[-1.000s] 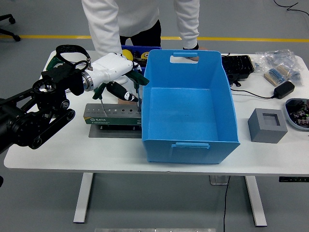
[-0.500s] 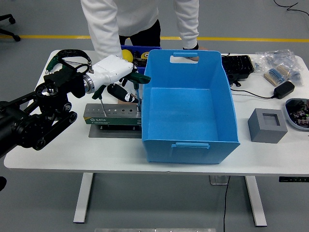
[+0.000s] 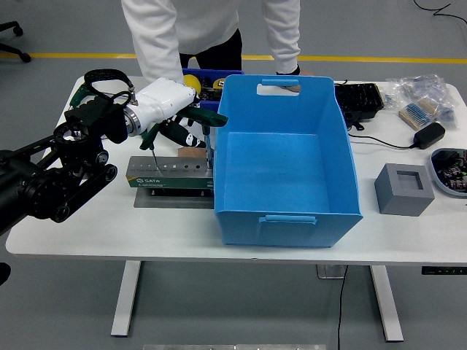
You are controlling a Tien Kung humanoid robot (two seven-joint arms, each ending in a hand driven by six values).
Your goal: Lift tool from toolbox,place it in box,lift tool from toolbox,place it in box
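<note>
Holding: left hand (image 3: 177, 120) grips a green-handled tool (image 3: 205, 122) above the toolbox (image 3: 169, 177)
Toolbox label: "SATA", grey-green case on the counter (image 3: 87, 226)
Box (image 3: 286, 160): blue, just right of toolbox
Person (image 3: 211, 33): far side

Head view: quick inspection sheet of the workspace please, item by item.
Surface: white table, bare along the near edge.
Job's things: grey tool holder left of the blue box; the box looks empty; green-handled tool above the holder's right end.
Clutter: grey foam block, black case, plastic bags, parts tray, blue bin behind the box.
Grippers: left hand closed on the green-handled tool; right hand not in view.
Cables: black cable leading to an adapter.
Surroundings: person in white sleeves at the far side, one hand at the box's far rim; yellow floor line.
</note>
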